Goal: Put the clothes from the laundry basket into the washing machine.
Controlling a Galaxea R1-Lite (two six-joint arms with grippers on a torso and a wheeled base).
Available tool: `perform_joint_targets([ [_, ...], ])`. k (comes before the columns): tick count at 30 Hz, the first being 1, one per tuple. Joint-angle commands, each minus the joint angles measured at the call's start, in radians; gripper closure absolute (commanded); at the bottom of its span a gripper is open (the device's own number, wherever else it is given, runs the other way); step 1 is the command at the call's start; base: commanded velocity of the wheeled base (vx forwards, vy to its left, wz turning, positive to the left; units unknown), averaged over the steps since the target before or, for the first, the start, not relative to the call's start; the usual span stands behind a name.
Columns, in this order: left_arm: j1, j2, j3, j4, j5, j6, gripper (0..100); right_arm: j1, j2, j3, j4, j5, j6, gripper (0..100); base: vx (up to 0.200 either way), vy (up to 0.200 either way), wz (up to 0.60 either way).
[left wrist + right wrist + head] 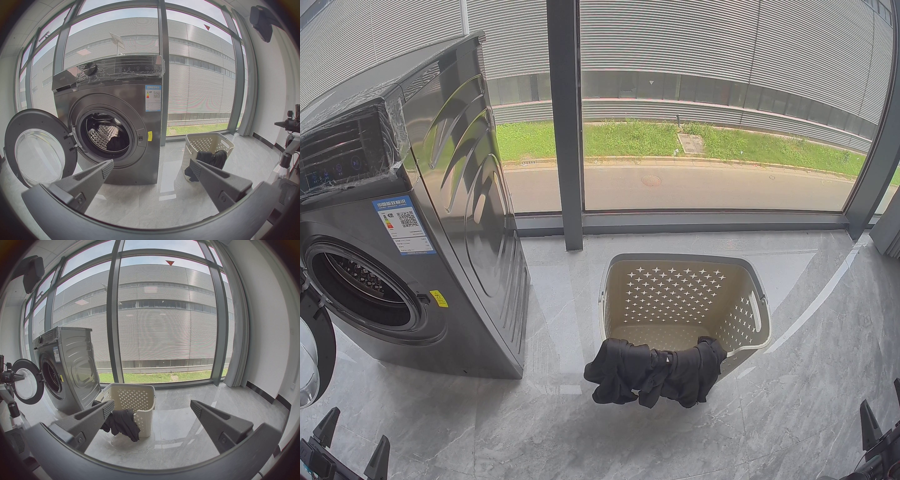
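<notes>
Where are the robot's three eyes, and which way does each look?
Head view: on the head, looking forward and down at the washing machine and laundry basket; left hand and right hand peek in.
Left wrist view: on the left wrist, facing the machine's open door and drum, past its open hand.
Right wrist view: on the right wrist, facing the basket and window, past its open hand.
All share the basket with black clothes over its rim.

A blue-and-white label [404, 225] with a QR code and coloured bars was seen on the washing machine [469, 262] front above the door opening, a yellow sticker [439, 299] beside the opening, print on both too small to be read, control panel [337, 164] symbols blurred under film
</notes>
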Motion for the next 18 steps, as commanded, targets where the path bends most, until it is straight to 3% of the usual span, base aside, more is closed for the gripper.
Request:
perform_joint_targets([
  [1,-0.001,-0.016,0.018,0.000,0.000,-0.001,0,0.007,0.011,-0.204,-0.011,0.019,0.004,0,0.000,0.000,0.00],
  [4,0.001,-0.016,0.016,0.000,0.000,0.000,0,0.033,0.174,-0.372,0.104,0.061,0.004,0,0.000,0.000,0.00],
  [6,0.001,-0.016,0.016,0.000,0.000,0.000,0,0.043,0.203,-0.385,0.118,0.073,0.006,0,0.000,0.000,0.00],
  [7,0.001,-0.016,0.016,0.000,0.000,-0.001,0,0.076,0.309,-0.407,0.127,0.130,0.004,0,0.000,0.000,0.00],
  [12,0.001,-0.016,0.018,0.000,0.000,-0.001,0,0.136,0.493,-0.414,0.127,0.278,-0.005,0,0.000,0.000,0.00],
  [18,0.001,-0.016,0.018,0.000,-0.001,-0.001,0,0.165,0.755,-0.428,0.021,0.289,-0.020,0,0.000,0.000,0.00],
])
